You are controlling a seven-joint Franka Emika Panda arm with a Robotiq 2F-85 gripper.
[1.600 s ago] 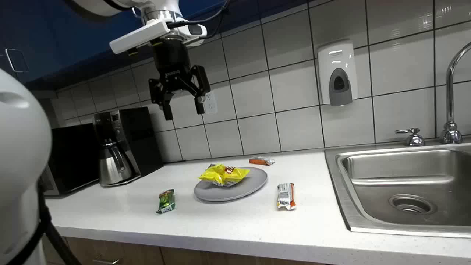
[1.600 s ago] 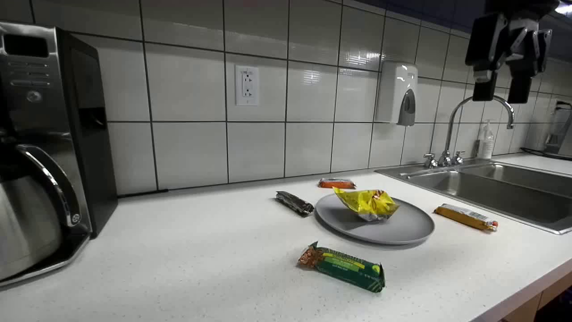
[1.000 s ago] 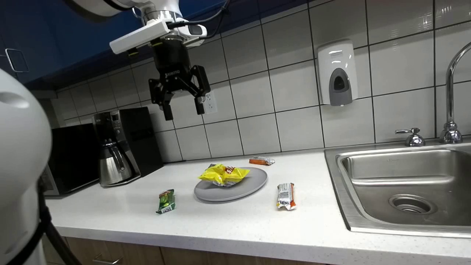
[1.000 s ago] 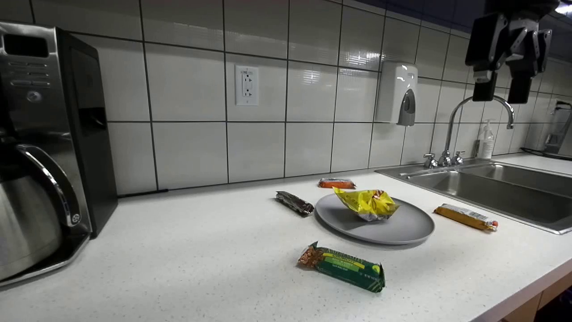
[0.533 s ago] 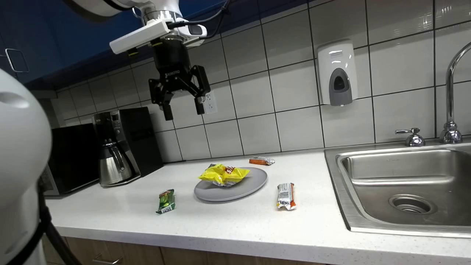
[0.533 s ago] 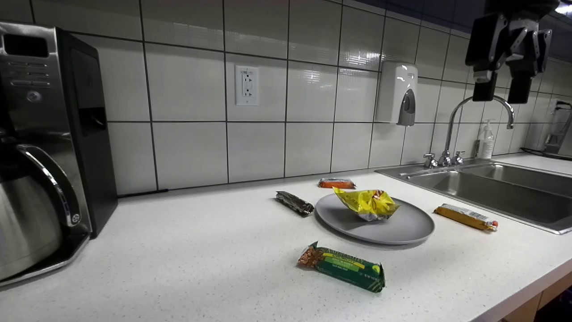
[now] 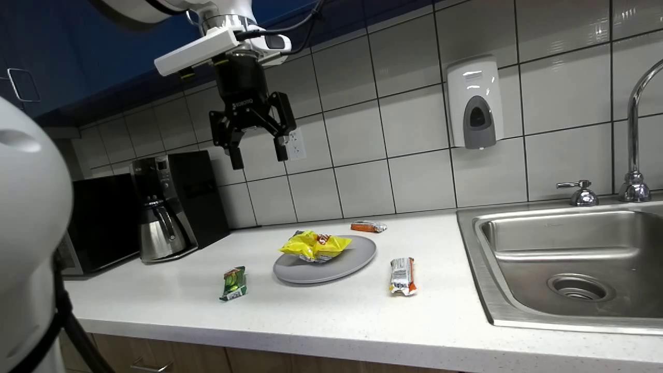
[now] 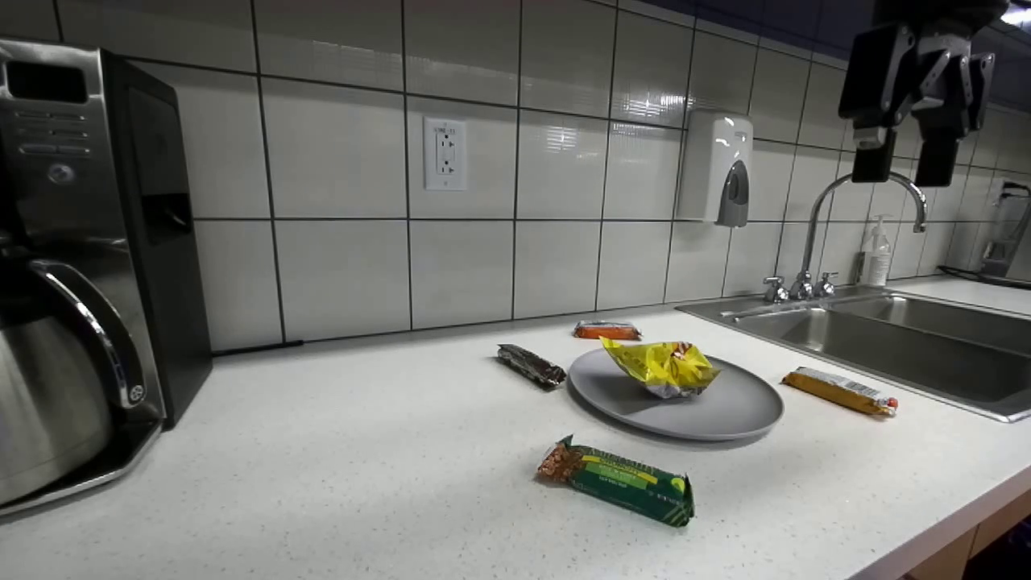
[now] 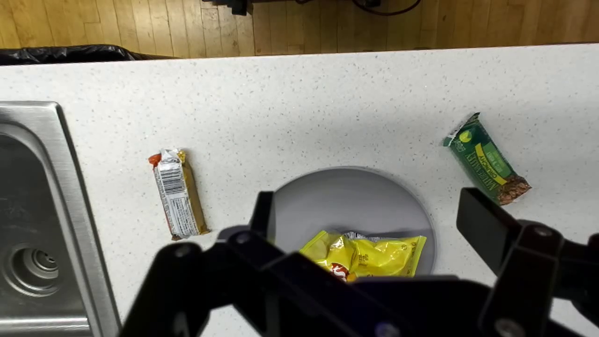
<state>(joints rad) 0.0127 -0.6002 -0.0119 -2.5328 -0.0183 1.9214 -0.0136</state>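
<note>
High above the counter my gripper (image 7: pixel 259 156) hangs open, its fingers wide apart with nothing between them, touching nothing. Below it in the wrist view lies a round grey plate (image 9: pixel 346 196) bearing a crumpled yellow snack bag (image 9: pixel 374 255), partly covered by the gripper's body. A green granola bar (image 8: pixel 624 483) rests on the counter at one side of the plate. Across from it, towards the sink, is a white and orange wrapped bar (image 9: pixel 180 196). Near the wall sits an orange bar (image 8: pixel 606 330). A dark wrapped bar (image 8: pixel 530 365) lies close to the plate's edge.
A steel sink (image 7: pixel 481 280) with a chrome faucet (image 7: pixel 633 129) is set into the counter. A coffee maker (image 7: pixel 197 191) with a steel carafe (image 7: pixel 158 238) stands against the tiled wall. A soap dispenser (image 7: pixel 474 103) hangs on the tiles. Blue cabinets (image 7: pixel 103 46) are overhead.
</note>
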